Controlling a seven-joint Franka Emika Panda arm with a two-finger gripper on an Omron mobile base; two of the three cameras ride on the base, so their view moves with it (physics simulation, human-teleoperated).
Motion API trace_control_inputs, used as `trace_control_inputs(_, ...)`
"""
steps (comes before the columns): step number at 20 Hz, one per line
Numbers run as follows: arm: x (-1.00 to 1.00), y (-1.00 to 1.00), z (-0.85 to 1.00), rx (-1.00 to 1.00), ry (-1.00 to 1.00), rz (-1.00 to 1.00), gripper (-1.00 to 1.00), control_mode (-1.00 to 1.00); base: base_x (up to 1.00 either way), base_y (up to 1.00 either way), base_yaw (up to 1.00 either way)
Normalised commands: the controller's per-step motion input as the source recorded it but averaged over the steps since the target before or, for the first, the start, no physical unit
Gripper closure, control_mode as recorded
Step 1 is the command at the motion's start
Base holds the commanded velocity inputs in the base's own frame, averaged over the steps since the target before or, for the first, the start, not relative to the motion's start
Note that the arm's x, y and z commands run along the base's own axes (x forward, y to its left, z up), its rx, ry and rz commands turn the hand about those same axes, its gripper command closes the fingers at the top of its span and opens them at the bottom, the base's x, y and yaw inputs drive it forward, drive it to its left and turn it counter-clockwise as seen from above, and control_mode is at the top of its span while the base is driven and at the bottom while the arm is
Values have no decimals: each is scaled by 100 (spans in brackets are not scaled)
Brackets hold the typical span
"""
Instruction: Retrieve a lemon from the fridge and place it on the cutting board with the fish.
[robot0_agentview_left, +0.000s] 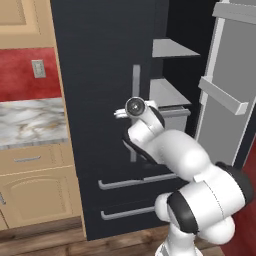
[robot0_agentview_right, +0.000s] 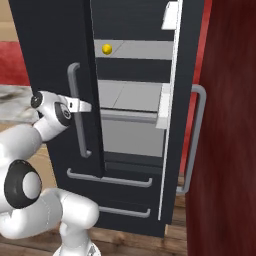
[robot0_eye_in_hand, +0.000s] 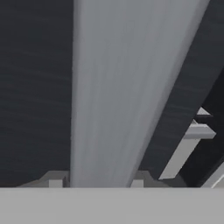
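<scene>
Black and matte, the fridge (robot0_agentview_left: 100, 75) stands as the largest form, a tall double-door unit with two drawers below, each fronted by a horizontal grey bar. Its right door (robot0_agentview_left: 235, 75) hangs swung open, pale grey on the inner face with shallow ledge bins; the left door (robot0_agentview_right: 55, 75) stands partly ajar in the right base view. Inside, flat grey shelves (robot0_agentview_right: 135, 97) are stacked one above another, smooth and sharp-edged. Tan wooden cabinets (robot0_agentview_left: 35, 190) with raised panels sit to the left of the fridge, topped by a veined marble counter (robot0_agentview_left: 30, 122) under a red wall bearing a small grey outlet.

White, rounded arm segments with dark joints rise from the base to the left door. The gripper (robot0_agentview_right: 84, 106) meets the handle (robot0_agentview_right: 75, 110), a long, vertical grey bar of rounded section. In the hand view the handle (robot0_eye_in_hand: 127, 87) runs up between the two fingertips (robot0_eye_in_hand: 55, 182), which sit against its sides, so the claw is nearly together and clamped on the bar.

Smallest is the lemon (robot0_agentview_right: 107, 48), a round, bright yellow fruit resting on the upper shelf inside the fridge, near that shelf's left end and well apart from the gripper.
</scene>
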Motion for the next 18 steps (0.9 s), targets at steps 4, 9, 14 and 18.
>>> trace_control_inputs(4,-65,14,40,0,6,-16,100,-100,0,0,0)
trace_control_inputs(9,-69,18,38,0,7,-15,100,-100,0,0,0)
trace_control_inputs(14,-63,34,25,0,14,-19,100,-100,0,0,0)
trace_control_inputs(18,-70,42,13,0,7,-20,100,-100,0,0,0)
